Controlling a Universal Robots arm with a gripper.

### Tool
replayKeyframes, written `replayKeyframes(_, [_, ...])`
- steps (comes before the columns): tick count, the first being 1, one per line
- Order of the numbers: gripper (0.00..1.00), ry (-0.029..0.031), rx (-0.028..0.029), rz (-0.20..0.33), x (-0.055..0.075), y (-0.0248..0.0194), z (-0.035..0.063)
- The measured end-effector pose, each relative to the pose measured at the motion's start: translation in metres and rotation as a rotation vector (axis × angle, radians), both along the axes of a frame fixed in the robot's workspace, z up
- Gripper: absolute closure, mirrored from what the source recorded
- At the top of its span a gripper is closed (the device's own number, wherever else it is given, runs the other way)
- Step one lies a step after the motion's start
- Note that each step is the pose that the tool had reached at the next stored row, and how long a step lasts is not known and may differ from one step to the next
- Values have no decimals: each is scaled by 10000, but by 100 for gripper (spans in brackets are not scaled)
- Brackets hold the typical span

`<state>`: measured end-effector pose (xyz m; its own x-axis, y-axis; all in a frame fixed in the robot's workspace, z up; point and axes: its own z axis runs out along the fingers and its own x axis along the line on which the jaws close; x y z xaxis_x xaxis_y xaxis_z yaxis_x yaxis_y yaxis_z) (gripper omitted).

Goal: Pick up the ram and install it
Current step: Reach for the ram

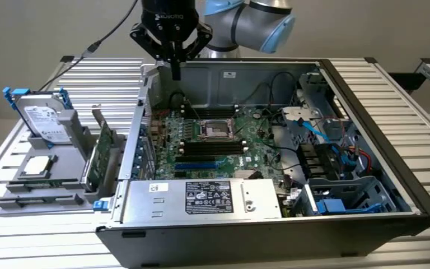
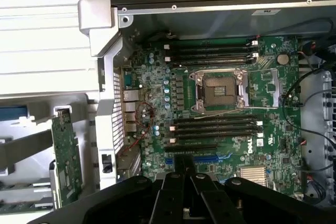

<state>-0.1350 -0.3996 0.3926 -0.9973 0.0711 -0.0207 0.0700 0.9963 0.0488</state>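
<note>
The slatted surface [image 1: 103, 78] carries the big open computer case [image 1: 234, 84]. The pincer [image 1: 175, 74] hangs above the case's back corner, clenched, its fingers pressed together. The ram [image 1: 40, 183] lies lower down, well apart from the pincer, in the gray tray [image 1: 36, 202] outside the case.
</note>
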Motion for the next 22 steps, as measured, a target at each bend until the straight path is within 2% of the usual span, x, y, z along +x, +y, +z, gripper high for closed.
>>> replayKeyframes(10, [89, 2, -2, 2, -449, -55, -25])
replayKeyframes(17, [89, 40, -41, 1, -759, -69, -96])
replayKeyframes(22, [89, 49, -72, 1, -930, -86, -125])
